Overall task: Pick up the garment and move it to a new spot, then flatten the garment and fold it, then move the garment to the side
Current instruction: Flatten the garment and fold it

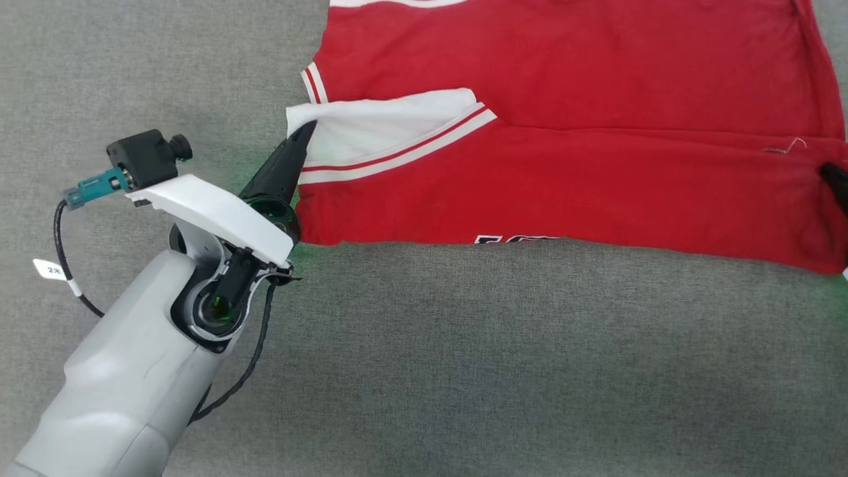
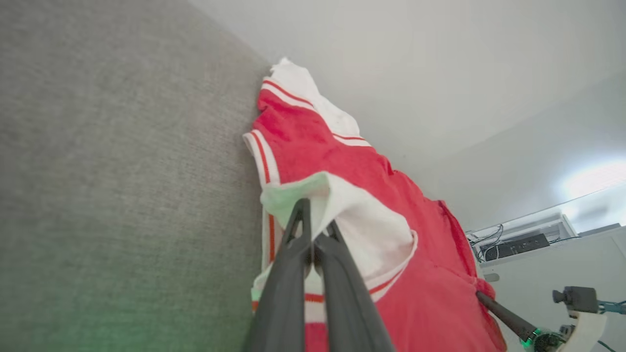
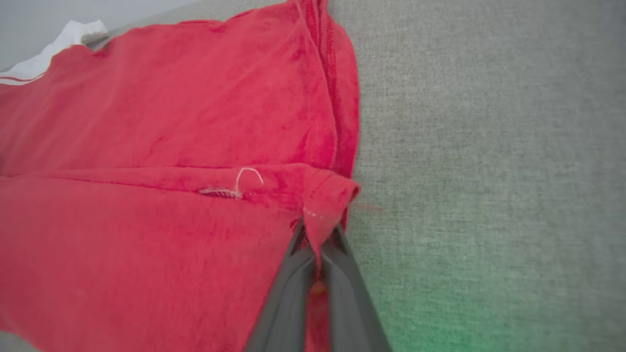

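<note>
My left jaws pinch the soft white sleeve [image 1: 371, 129] of the red jersey [image 1: 563, 79]; my right jaws grip its folded hem corner [image 3: 328, 195] over the grey woven worktop [image 1: 464, 364].

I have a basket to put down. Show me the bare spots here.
Bare grey surface stretches wide between the garment and the robot, right of the left arm. A strip lies left of the sleeve. The garment crowds the far side.
</note>
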Tool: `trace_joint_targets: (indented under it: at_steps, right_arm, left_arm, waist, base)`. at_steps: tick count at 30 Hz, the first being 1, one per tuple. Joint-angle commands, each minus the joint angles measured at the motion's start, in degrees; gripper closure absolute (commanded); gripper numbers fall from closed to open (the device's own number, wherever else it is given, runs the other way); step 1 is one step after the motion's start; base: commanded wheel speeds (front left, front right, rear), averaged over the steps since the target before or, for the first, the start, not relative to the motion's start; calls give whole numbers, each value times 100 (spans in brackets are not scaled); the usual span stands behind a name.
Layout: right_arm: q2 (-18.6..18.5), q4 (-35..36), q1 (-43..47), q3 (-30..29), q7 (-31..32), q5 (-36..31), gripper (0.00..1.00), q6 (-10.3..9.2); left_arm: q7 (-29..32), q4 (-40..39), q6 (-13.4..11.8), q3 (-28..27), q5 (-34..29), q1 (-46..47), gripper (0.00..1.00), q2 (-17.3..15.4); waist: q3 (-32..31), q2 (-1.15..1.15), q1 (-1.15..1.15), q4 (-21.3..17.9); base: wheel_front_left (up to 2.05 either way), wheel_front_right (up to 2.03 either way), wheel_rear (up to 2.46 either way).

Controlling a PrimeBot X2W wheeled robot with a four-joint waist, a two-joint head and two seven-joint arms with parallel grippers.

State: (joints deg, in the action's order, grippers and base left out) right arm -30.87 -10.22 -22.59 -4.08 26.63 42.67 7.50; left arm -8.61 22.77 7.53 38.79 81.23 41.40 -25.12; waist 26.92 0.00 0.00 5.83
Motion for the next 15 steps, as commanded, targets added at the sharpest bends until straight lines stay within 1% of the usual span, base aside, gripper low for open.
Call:
trace_joint_targets:
  at_steps: [1,3,4,5,6,7,8,12,15]
  right_arm:
    - [-30,-91,-88,52,-95,32,100,-3]
    - [-57,-206,-152,169,-186,26,100,-3]
    - [-62,-256,-175,218,-247,17,100,-3]
    - [-69,-290,-195,274,-314,2,77,-3]
    - [-76,-329,-215,314,-381,-10,57,-3]
    - [-62,-377,-225,333,-440,2,35,-3]
    - [-45,-409,-219,344,-486,28,0,-3]
    - [-68,-385,-65,411,-682,60,0,-3]
    - [-70,-292,96,397,-802,62,0,-3]
  left_arm:
    - [-59,109,-15,62,-53,120,100,-14]
    - [-62,281,-15,216,-185,226,100,-58]
    - [-72,339,-15,306,-241,268,85,-82]
    - [-97,386,-15,410,-310,309,53,-130]
    - [-109,442,-15,514,-423,357,9,-201]
    - [-131,495,-15,646,-604,421,0,-280]
    - [-162,516,-15,762,-689,482,0,-336]
    - [-247,487,-15,1113,-1183,756,0,-711]
    - [7,283,-15,1373,-1451,936,0,-1041]
  waist:
    - [49,0,0,-18]
    - [59,0,0,-31]
    - [50,0,0,-38]
    - [24,0,0,-44]
    - [-11,0,0,-50]
    - [-62,0,0,-57]
    - [-123,0,0,-61]
    - [-392,0,0,-84]
    - [-598,0,0,-95]
  base:
    - [0,0,0]
    - [0,0,0]
    - [0,0,0]
    - [0,0,0]
    - [0,0,0]
    - [0,0,0]
    - [0,0,0]
    - [0,0,0]
    - [0,0,0]
